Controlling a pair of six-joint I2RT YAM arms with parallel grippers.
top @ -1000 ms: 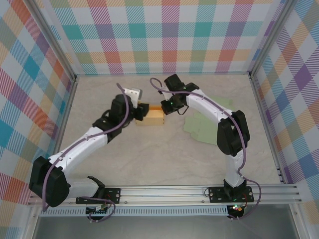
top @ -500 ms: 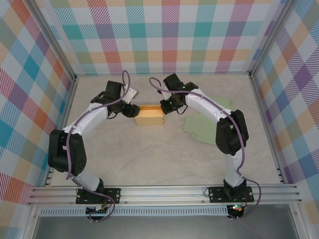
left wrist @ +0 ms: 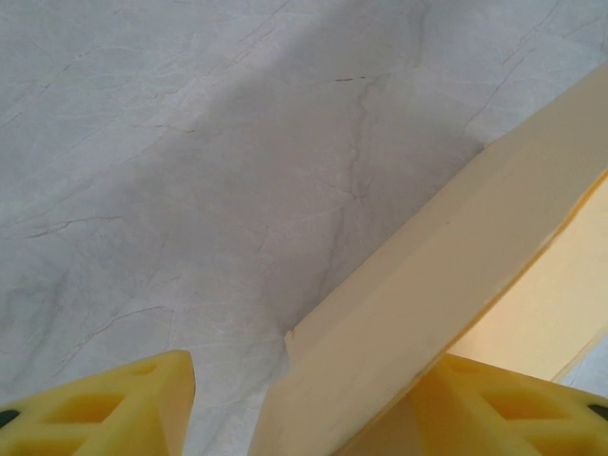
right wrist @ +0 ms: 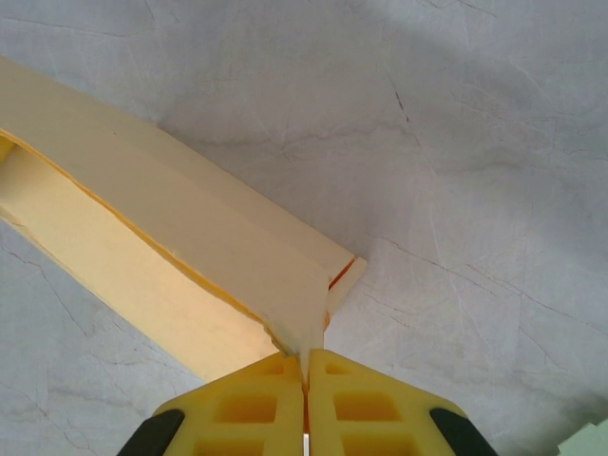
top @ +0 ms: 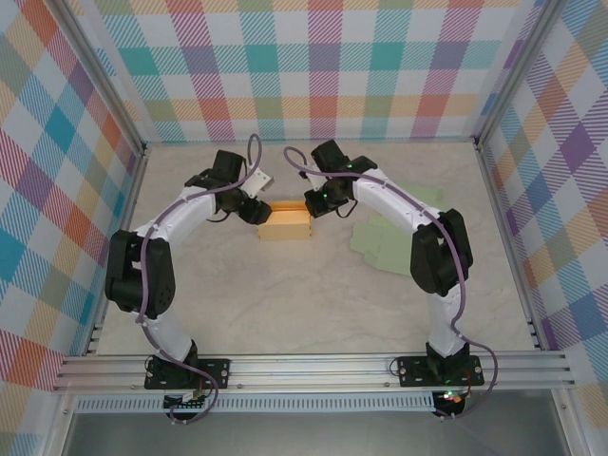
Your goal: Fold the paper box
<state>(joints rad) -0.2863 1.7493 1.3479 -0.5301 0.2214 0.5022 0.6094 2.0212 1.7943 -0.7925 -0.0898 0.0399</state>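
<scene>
Left gripper (left wrist: pixel 313 408) has swung in, jaws apart astride the paper box (top: pixel 285 225) wall. Right gripper (right wrist: pixel 306 404) pinches its corner; skewed closing could crease it.

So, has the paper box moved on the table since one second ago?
No. The paper box lies in the same place as before, at an unchanged distance from the green sheet on its right.

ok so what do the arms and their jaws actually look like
The left arm and right arm match: white shells on the links, black housings at the joints, a purple-grey cable looped along each. Small green lights glow on the right one. The jaws are yellow plastic with moulded recesses and black outer patches.
</scene>
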